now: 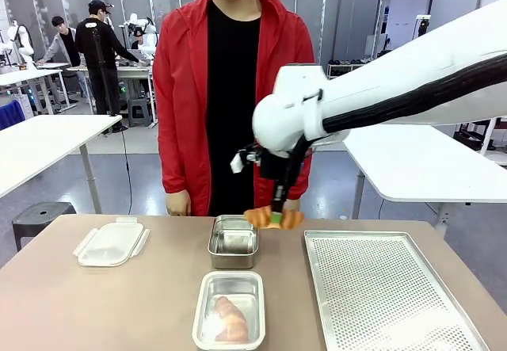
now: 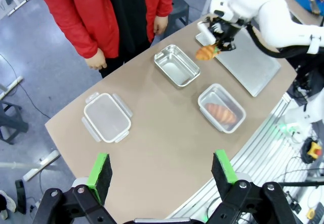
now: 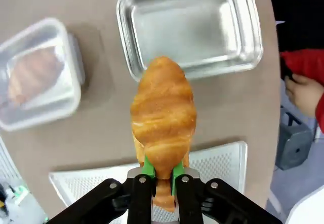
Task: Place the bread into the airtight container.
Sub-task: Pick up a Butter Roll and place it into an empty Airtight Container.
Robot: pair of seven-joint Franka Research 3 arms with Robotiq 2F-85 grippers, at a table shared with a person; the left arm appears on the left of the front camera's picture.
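1. Two green pads of the right gripper are clamped on the middle of the bread, a golden croissant that juts out beyond the fingertips.
2. The bread hangs clear of the table. In the right wrist view its free tip overlaps the rim of the empty steel container. From the front it sits near that container's far right corner.
3. Around these lie a second container already holding a piece of bread, a perforated tray to the right, and a clear clip lid to the left.
4. The left gripper hovers high over the table, jaws wide apart and empty.
5. The step in hand looks like the carry to the container, with the release not yet made. The next move calls for centring the bread over the empty steel container, lowering it inside the walls, then parting the pads.
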